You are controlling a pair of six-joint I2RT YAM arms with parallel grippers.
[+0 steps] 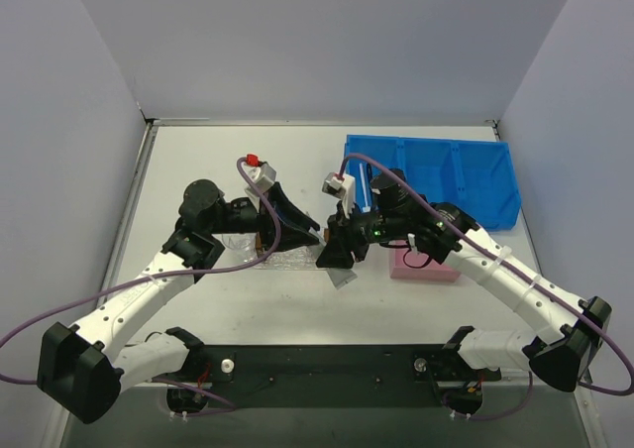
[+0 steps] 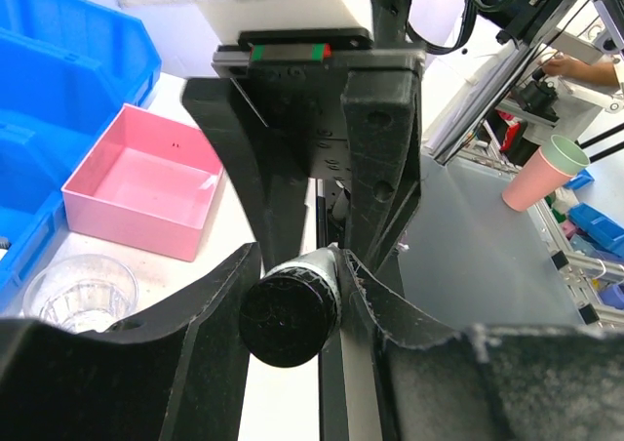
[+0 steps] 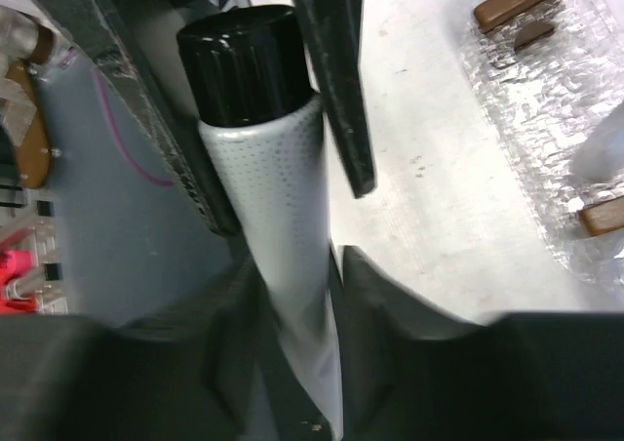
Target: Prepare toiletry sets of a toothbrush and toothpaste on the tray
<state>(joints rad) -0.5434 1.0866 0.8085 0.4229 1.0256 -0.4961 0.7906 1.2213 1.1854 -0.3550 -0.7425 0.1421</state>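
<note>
Okay, over the tabletop we've got both claws clamped on one toothpaste held off the surface, left claw at its black cap, right claw on the silvery body, just beside the tray, pink box right, blue bin behind.

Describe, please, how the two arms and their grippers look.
Both have white links and black joints; a purple cable runs along the left arm and the right arm. The left gripper and right gripper are black, each with a white block at the wrist.
</note>
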